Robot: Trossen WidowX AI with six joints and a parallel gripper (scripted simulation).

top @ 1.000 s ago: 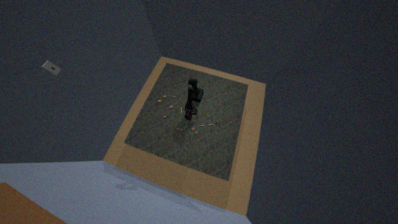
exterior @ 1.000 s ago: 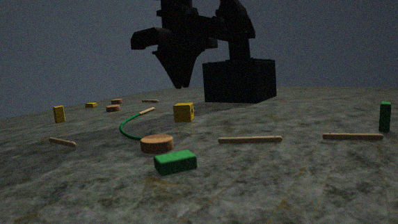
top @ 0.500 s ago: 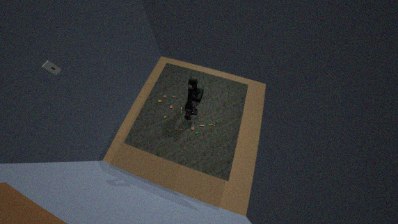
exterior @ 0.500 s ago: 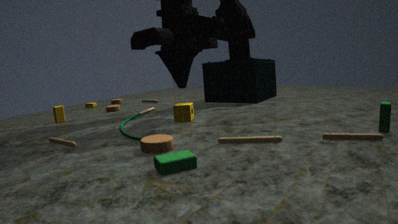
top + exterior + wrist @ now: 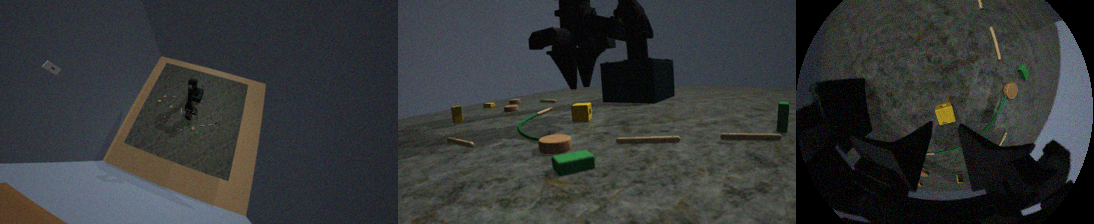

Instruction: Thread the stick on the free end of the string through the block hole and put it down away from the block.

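Note:
The yellow block stands on the table; a dark hole shows in its right face in the exterior view. The round wooden button lies nearer that camera. From it the green string curves left and back to the thin stick, which lies on the table left of the block. My gripper is partly open and empty, pointing down above and behind the block. In the wrist view the left finger partly hides the stick's surroundings.
Loose sticks lie right of the button, another at left. A green block lies before the button; an upright green one stands far right. Yellow pieces and wooden discs are at back left.

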